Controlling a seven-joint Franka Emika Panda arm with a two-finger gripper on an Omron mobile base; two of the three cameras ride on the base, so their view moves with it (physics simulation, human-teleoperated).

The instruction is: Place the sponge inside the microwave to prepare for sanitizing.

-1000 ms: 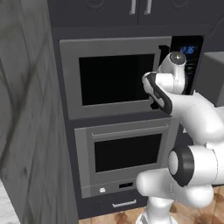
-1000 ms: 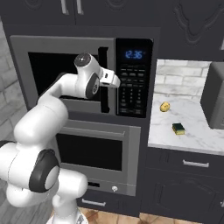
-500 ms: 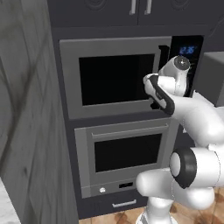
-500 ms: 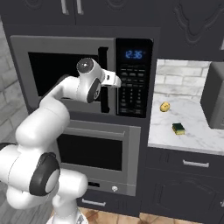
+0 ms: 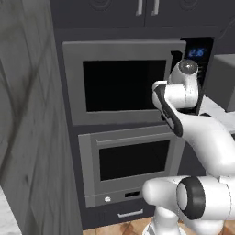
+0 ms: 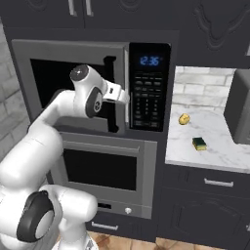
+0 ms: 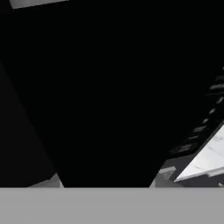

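The microwave (image 6: pixel 68 51) is a grey built-in unit with a black glass door and a keypad panel (image 6: pixel 149 93) showing a blue clock. Its door stands slightly ajar at the right edge. My gripper (image 6: pixel 125 96) is around that door's black handle, beside the keypad; its fingers are hidden, so I cannot tell their state. In the left base view the microwave door (image 5: pixel 73 82) fills the middle, with my wrist at its right edge. The sponge (image 6: pixel 198 143), yellow with a dark green layer, lies on the marble counter (image 6: pixel 224 151), well right of the gripper.
A small yellow-orange lump (image 6: pixel 183 119) sits on the counter behind the sponge. A grey oven (image 6: pixel 107 168) with a bar handle is directly under the microwave. A grey appliance (image 6: pixel 241 110) stands at the counter's right. A grey wall (image 5: pixel 27 114) rises at the left.
My arm has drawn a little away from the keypad, and the microwave door's right edge has swung slightly outward with it. The sponge has not moved.
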